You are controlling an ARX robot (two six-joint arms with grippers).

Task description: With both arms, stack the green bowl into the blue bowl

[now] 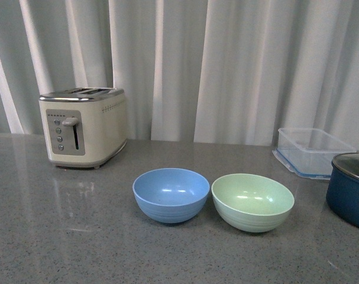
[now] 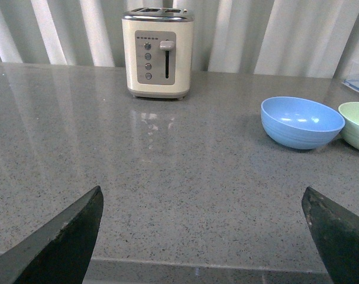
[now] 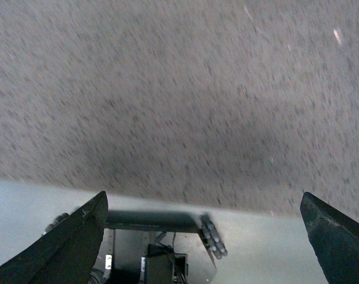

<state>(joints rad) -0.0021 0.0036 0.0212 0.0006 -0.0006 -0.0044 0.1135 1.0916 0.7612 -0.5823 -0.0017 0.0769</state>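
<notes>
The blue bowl (image 1: 171, 194) stands upright on the grey speckled counter (image 1: 67, 236), with the green bowl (image 1: 252, 201) beside it on the right, nearly touching. Both are empty. Neither arm shows in the front view. In the left wrist view the blue bowl (image 2: 302, 122) and part of the green bowl (image 2: 356, 125) lie far ahead of my left gripper (image 2: 203, 207), which is open and empty above the counter's near edge. My right gripper (image 3: 203, 207) is open and empty over the counter's front edge (image 3: 167, 198); no bowl shows in its view.
A cream toaster (image 1: 83, 126) stands at the back left. A clear plastic container (image 1: 312, 151) sits at the back right, with a dark navy pot (image 1: 351, 189) in front of it at the right edge. White curtains hang behind.
</notes>
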